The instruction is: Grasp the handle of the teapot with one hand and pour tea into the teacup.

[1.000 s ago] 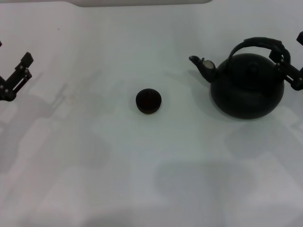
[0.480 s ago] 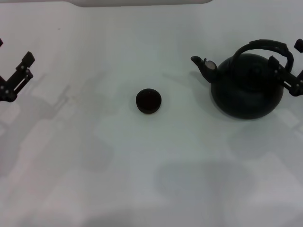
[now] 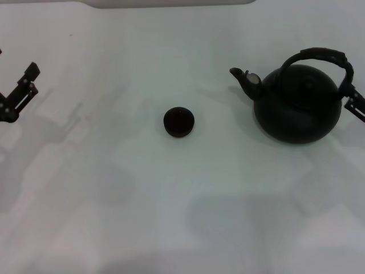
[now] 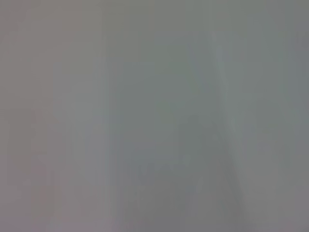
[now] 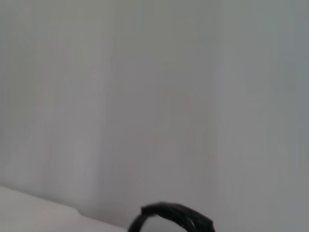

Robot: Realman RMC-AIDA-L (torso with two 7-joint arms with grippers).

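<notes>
Teapot point(image 3: 296, 105) upright on your tabletop point(image 3: 171, 194).
Teacup point(image 3: 179, 122) sits off its spout side; right pincer point(image 3: 356, 105) beside its handle point(image 3: 319, 55), grip state unclear.

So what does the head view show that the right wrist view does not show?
Only the head view shows the teacup, the teapot body with its spout, the left gripper at the table's left edge and part of the right gripper beside the teapot. The right wrist view adds nothing of its own, only blank background. Both show the handle.
</notes>
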